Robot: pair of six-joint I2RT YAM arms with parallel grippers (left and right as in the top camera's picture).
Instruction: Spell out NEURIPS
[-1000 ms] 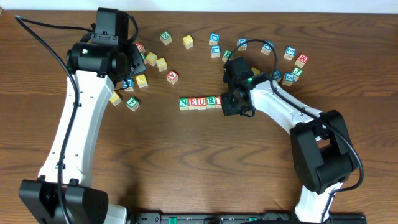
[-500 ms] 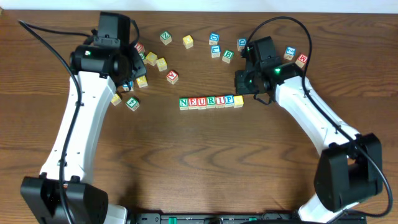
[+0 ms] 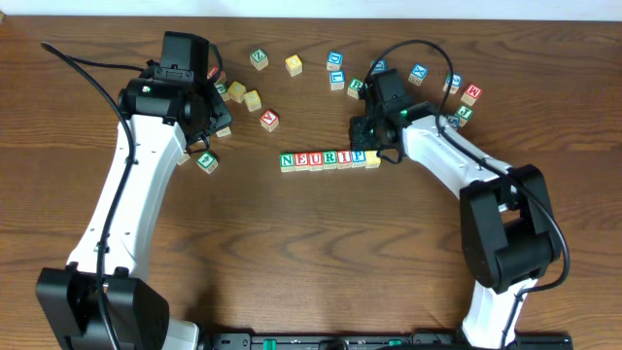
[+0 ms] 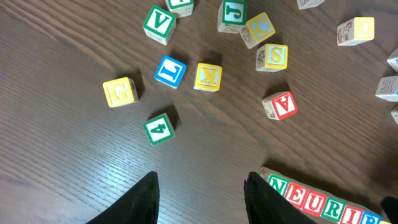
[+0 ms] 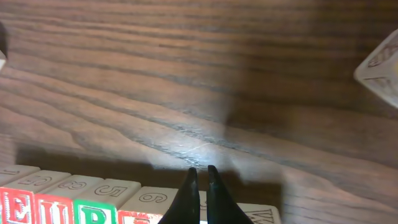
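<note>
Overhead: NEURIPS row (image 3: 328,158) is laid in line between both arms, pale-yellow end cube (image 3: 373,158) included. Right gripper (image 5: 200,177), fingers pressed together, is brought back over that end; final squaring is presumed. Left gripper (image 4: 202,196) is held parted, empty.

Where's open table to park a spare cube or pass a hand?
Widest bare table: the robot's side of the letter row. There is a smaller gap between the row and the loose cubes behind it. Crowded: the far edge, around the left gripper and behind the right gripper at the row's end.
</note>
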